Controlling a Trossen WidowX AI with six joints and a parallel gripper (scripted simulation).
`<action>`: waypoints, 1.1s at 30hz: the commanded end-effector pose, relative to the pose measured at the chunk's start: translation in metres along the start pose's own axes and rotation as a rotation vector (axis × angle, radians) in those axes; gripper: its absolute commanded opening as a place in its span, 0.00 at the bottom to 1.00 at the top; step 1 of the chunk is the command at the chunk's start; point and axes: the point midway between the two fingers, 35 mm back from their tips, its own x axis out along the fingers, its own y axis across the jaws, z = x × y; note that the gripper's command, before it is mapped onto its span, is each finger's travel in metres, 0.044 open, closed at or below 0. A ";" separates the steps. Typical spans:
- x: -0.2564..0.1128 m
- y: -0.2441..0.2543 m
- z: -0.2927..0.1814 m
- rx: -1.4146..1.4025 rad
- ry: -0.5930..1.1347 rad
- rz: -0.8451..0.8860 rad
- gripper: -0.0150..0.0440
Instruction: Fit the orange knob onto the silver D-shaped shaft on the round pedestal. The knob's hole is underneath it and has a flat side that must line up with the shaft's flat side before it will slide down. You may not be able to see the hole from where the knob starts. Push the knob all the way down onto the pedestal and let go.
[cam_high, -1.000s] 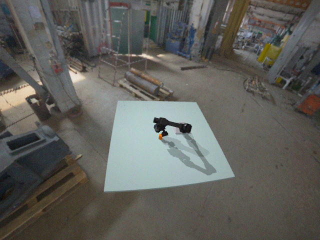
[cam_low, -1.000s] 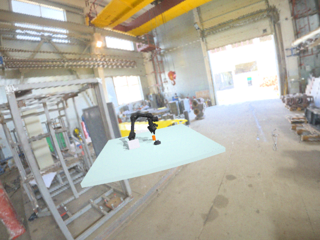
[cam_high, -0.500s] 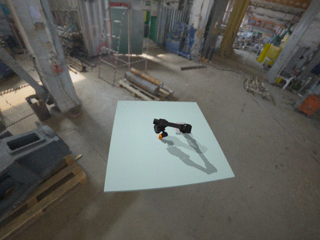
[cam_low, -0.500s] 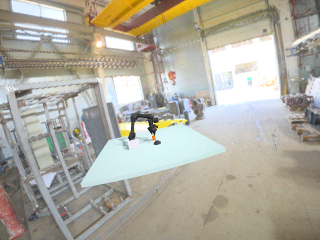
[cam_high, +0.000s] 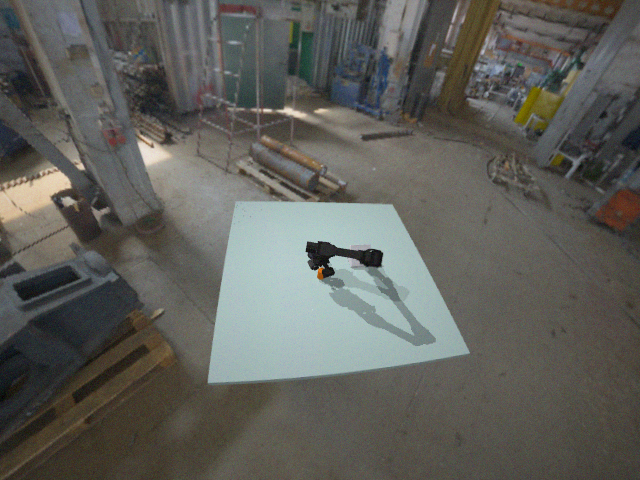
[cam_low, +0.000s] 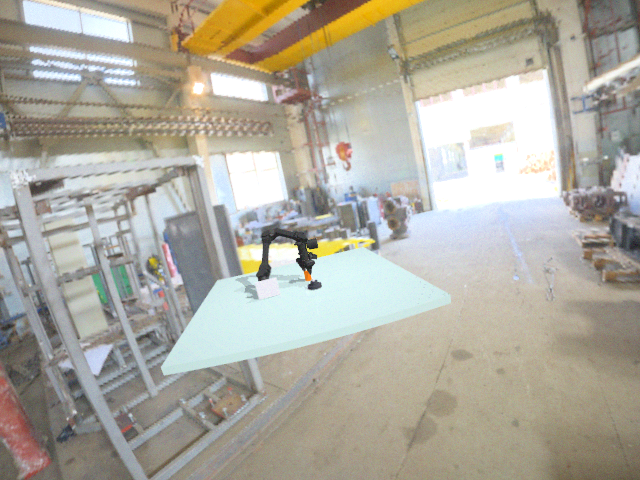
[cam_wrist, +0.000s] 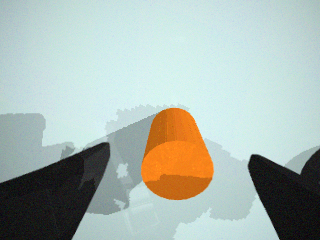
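The orange knob (cam_high: 320, 274) (cam_low: 308, 276) (cam_wrist: 177, 162) appears to stand upright on the table, with one round end facing the wrist camera. Its hole is not visible. My gripper (cam_low: 306, 268) (cam_wrist: 179, 154) is open, with its fingers wide apart on either side of the knob in the wrist view and touching nothing there. In the exterior view it is just above the knob. The dark round pedestal (cam_low: 314, 285) is close beside the knob. A dark rounded edge, likely the pedestal (cam_wrist: 314, 169), shows behind the right finger in the wrist view. The silver shaft and its flat side cannot be made out.
A pale pinkish block (cam_high: 360, 248) (cam_low: 267, 288) sits beside the arm's base. The pale green table (cam_high: 268, 335) (cam_low: 232, 335) carries the arm and its shadows. The pedestal is the nearest object around the knob.
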 end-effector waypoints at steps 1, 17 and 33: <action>0.008 0.000 -0.001 0.005 0.001 0.004 1.00; 0.033 0.002 -0.002 0.004 0.001 0.007 1.00; 0.037 0.002 -0.003 0.004 0.001 0.008 0.53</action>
